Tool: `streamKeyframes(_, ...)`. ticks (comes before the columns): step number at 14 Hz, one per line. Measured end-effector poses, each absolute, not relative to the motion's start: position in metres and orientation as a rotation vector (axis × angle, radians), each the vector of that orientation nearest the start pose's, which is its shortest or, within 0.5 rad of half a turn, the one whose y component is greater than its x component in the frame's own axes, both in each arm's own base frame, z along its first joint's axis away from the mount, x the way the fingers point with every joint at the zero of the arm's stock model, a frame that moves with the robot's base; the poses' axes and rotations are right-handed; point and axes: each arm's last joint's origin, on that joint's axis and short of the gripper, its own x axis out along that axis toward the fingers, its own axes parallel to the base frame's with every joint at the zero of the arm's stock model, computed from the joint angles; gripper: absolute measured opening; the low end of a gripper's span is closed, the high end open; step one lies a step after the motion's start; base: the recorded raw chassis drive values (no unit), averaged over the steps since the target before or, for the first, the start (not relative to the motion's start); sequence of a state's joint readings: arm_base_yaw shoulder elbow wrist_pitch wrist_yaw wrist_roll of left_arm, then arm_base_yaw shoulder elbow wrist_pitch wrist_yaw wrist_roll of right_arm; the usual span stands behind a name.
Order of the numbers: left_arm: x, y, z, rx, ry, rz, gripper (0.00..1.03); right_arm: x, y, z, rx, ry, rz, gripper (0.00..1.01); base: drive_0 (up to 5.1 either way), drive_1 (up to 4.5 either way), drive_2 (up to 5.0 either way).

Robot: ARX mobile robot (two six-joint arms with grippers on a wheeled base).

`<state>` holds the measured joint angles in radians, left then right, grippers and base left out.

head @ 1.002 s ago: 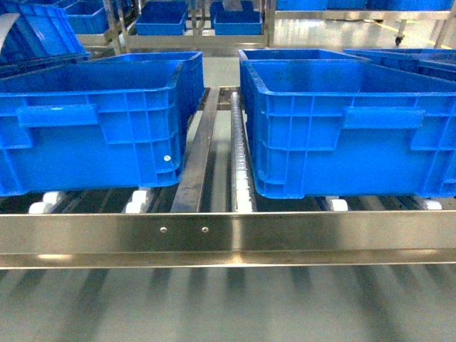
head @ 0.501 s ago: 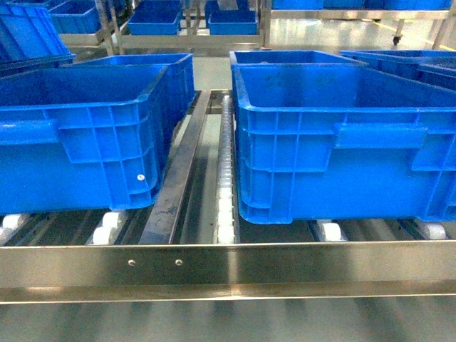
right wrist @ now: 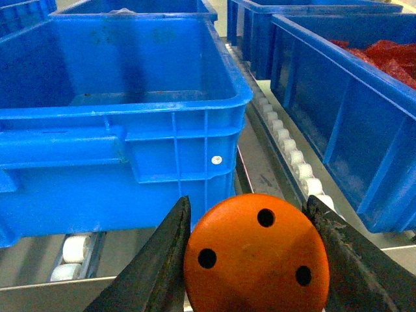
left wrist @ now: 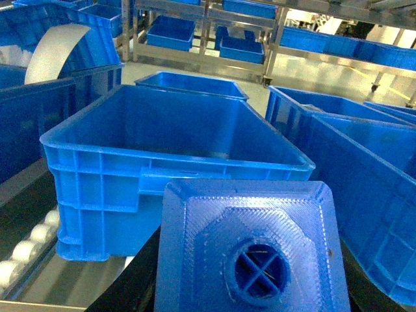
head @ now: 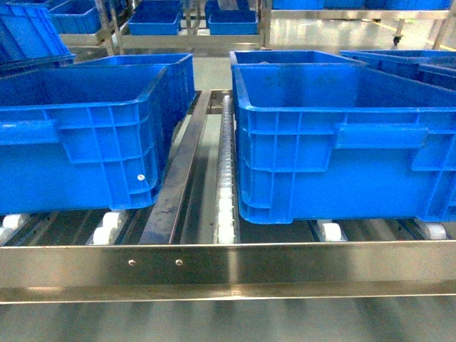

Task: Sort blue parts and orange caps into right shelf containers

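Bright, even overhead light in all three views. Soft glare streaks on the steel rail; floor behind shines pale. Head view slightly soft. Blue block and orange cap loom large, a little blurred. Crate interior dim, shadowed.

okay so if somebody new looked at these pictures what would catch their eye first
Probably the orange cap, filling the bottom of the right wrist view, clamped between the right gripper fingers. Next, the blue part held close to the left wrist camera. Beyond them, big blue crates sit on the steel roller shelf.
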<state>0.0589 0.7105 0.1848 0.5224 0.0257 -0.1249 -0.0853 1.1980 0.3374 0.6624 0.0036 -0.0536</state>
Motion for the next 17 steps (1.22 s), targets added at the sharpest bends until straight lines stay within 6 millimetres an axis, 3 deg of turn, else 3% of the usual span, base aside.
streamKeyframes(17,0.1584,0.0086,0.2043,-0.125,0.001,0.033,0.44,0.2231,-0.0192,0.1837,-0.045,0.200,-0.083,0.44,0.0,0.00,0.0)
